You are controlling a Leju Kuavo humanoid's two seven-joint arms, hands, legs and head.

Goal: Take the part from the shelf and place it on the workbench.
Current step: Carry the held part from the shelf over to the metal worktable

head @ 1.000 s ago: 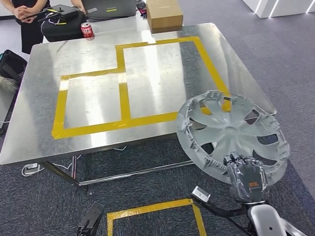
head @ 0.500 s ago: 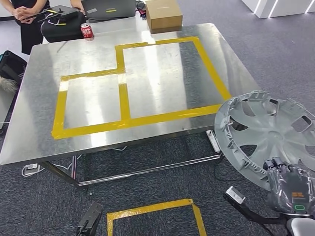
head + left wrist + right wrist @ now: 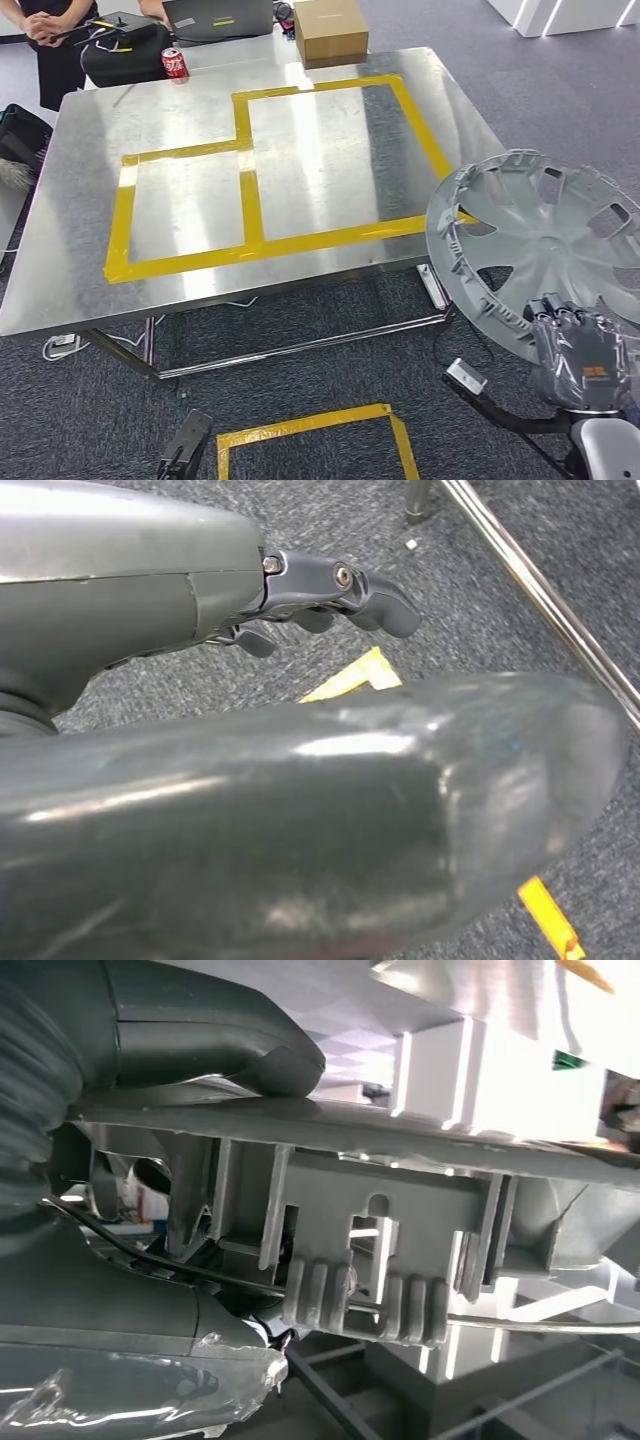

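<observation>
Wheel cover (image 3: 543,245), grey and spoked, is gripped at its near rim by the right hand (image 3: 585,360) and is held tilted in the air beside the right front corner of the bench (image 3: 75,270), its far edge overlapping that corner in the head view. Yellow tape rectangles (image 3: 249,215) are marked on the steel bench top. In the right wrist view the cover's ribbed rim (image 3: 362,1260) is clamped between thumb and fingers. The left hand (image 3: 332,590) is seen above grey carpet (image 3: 483,630) with fingers loosely extended, holding nothing. A red can (image 3: 175,64) and a cardboard box (image 3: 330,30) are seen beyond the bench's far edge.
</observation>
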